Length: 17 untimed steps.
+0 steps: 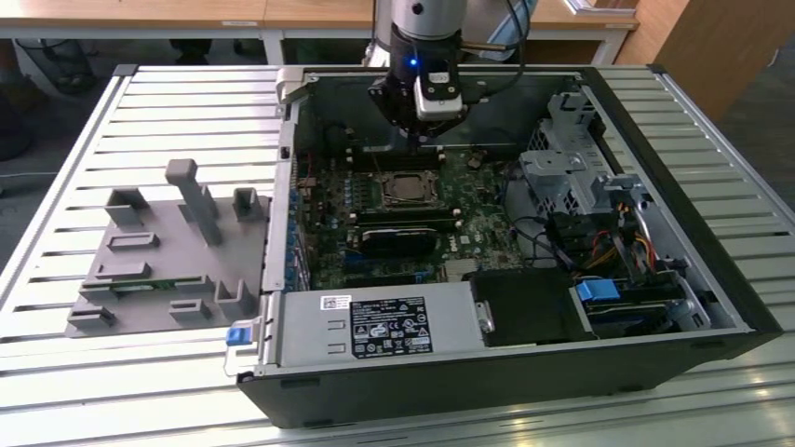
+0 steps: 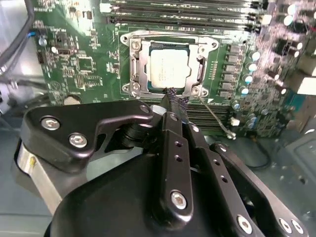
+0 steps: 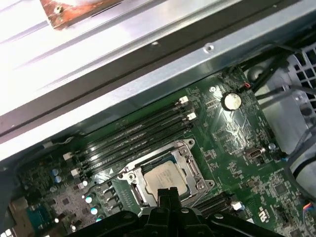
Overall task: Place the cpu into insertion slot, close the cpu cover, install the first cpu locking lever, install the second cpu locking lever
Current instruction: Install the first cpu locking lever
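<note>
The cpu (image 2: 168, 66) lies flat in the insertion slot (image 2: 132, 69) on the green board (image 2: 79, 64), its silvery top showing through the cut-out of the cpu cover (image 2: 196, 45), which lies down around it. One thin wire locking lever (image 2: 215, 117) sticks out loose from a socket corner. My gripper (image 2: 173, 98) is shut with nothing between its fingers, its tip just above the socket's edge. In the exterior view the gripper (image 1: 423, 140) hangs over the board just behind the cpu (image 1: 404, 189). In the first wrist view the fingertips (image 3: 168, 193) cover one edge of the cpu (image 3: 163, 175).
The open black computer case (image 1: 497, 382) lies on a slatted metal table (image 1: 149, 112). Long memory slots (image 3: 133, 138) run beside the socket. A drive cage and cables (image 1: 597, 214) fill the exterior view's right. A grey fixture (image 1: 168, 251) stands at the exterior view's left.
</note>
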### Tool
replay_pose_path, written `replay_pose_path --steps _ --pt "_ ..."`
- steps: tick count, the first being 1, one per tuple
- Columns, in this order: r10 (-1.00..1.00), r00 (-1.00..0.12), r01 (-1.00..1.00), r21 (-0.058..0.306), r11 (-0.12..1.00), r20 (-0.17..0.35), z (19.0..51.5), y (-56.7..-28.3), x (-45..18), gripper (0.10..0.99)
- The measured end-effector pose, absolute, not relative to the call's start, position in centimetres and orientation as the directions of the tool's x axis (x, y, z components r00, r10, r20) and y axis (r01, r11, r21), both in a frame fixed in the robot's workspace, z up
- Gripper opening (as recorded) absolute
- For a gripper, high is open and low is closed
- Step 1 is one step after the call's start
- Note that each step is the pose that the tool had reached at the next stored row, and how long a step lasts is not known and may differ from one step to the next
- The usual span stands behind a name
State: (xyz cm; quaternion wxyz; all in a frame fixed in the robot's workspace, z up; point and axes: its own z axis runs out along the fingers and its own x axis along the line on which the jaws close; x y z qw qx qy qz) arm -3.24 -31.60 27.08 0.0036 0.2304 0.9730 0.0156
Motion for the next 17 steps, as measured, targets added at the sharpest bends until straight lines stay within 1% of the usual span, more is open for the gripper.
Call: replay_pose_path --steps 8,17 --pt "0.314 -0.949 0.314 0.032 0.949 0.000 26.99 -31.61 -3.24 0.106" --pt "0.155 -0.988 0.155 0.032 0.987 0.000 26.94 -31.60 -3.24 0.106"
